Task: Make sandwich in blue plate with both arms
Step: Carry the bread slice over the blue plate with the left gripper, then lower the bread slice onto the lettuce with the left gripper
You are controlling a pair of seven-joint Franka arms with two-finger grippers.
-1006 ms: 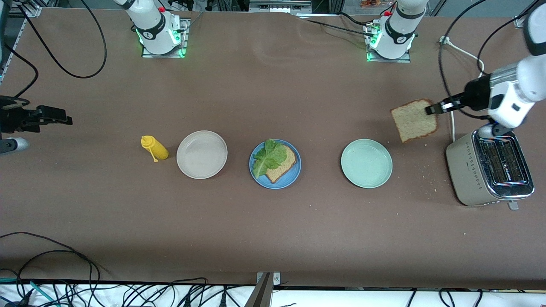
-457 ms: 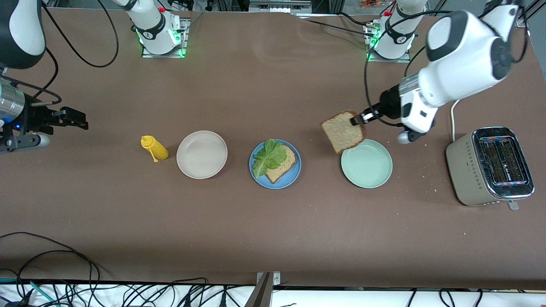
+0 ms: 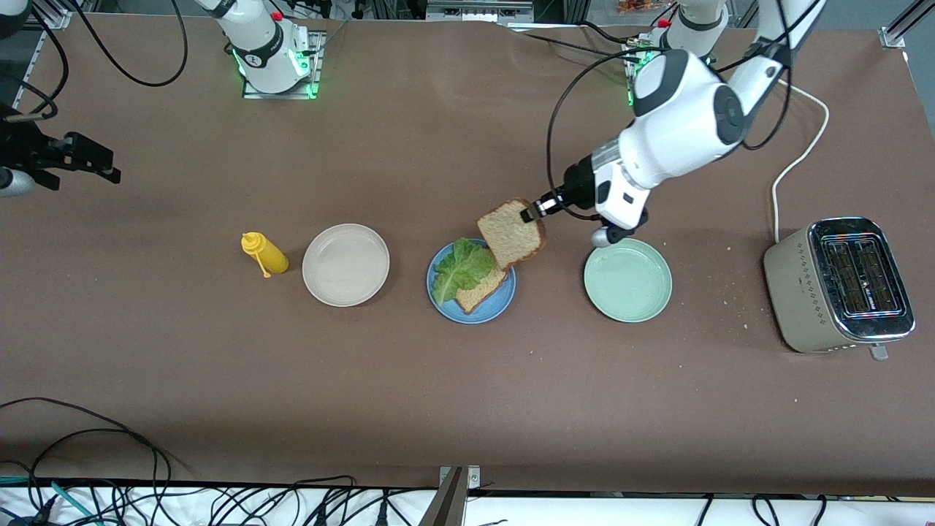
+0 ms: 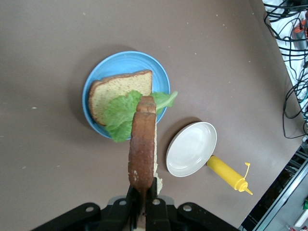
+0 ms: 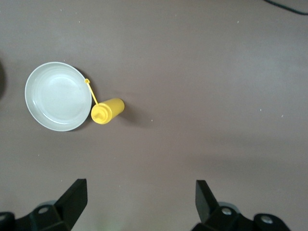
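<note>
front view: left end effector point(image 3: 527, 214) pinches the top toast slice point(image 3: 511, 232) over the blue plate point(image 3: 494, 310), where bottom toast point(image 3: 486, 284) and lettuce point(image 3: 457, 268) already lie. only lowering and release seem left. right end effector point(image 3: 88, 161) waits wide, empty.

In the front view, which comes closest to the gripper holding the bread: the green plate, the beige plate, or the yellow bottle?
From the left gripper:
1. Green plate, toward the left arm's end.
2. Beige plate, toward the right arm's end.
3. Yellow bottle, beside the beige plate.
</note>
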